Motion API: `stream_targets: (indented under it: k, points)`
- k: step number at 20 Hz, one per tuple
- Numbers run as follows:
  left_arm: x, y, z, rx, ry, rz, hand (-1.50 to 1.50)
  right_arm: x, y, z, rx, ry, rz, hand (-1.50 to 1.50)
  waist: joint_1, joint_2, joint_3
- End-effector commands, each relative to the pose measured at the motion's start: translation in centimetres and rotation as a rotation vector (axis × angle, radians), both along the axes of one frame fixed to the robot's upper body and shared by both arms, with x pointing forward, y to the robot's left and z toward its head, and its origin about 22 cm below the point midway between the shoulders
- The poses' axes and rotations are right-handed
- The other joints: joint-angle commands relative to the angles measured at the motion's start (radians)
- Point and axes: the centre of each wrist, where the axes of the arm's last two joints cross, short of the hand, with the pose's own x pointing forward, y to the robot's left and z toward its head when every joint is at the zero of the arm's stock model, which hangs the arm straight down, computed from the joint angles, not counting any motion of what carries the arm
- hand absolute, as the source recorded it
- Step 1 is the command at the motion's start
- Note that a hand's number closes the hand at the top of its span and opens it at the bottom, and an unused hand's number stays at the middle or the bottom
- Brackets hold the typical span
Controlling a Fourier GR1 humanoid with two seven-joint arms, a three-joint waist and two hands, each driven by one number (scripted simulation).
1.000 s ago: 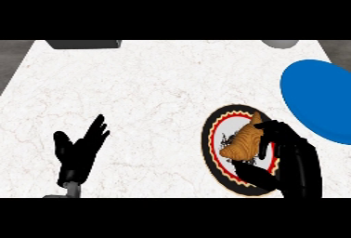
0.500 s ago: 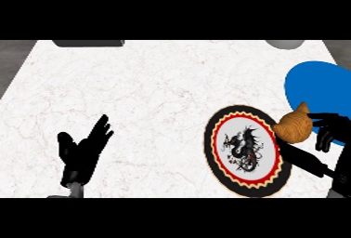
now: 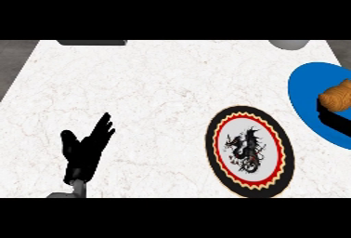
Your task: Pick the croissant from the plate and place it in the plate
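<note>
Right robot hand seemingly grips croissant over blue plate; dragon plate nearby; left robot hand spread.

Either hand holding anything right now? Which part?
Right hand holds the croissant from its underside, over the blue plate. Left hand is open and holds nothing.

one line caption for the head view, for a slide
Right hand holds the croissant over the blue plate; dragon plate bare.

croissant lifted off the dragon plate, now over the blue plate at right edge, right hand moved right
</note>
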Motion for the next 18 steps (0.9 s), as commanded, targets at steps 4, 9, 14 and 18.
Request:
stream_targets:
  k: [4, 9, 14, 18]
  points:
    - [-0.4, 1.0, -2.3, 0.013, 0.032, -0.014, 0.0, 2.8, -8.7, 1.4, 0.013, -0.023, -0.051, 1.5, 0.006, 0.008, -0.002]
    - [0.8, -1.2, -0.9, 0.003, 0.018, -0.028, 0.0, 5.1, -9.5, -0.2, -0.012, -0.016, -0.044, 1.5, 0.014, 0.01, -0.001]
    - [0.2, -0.4, -0.7, -0.004, 0.008, -0.058, 0.0, 3.8, -11.7, -1.1, -0.006, 0.297, -0.113, -1.5, 0.056, 0.025, 0.0]
    - [1.7, -1.4, 0.9, -0.005, 0.009, -0.069, 0.0, 4.4, -10.3, -3.0, 0.037, 0.434, 0.004, -1.5, 0.064, 0.029, 0.003]
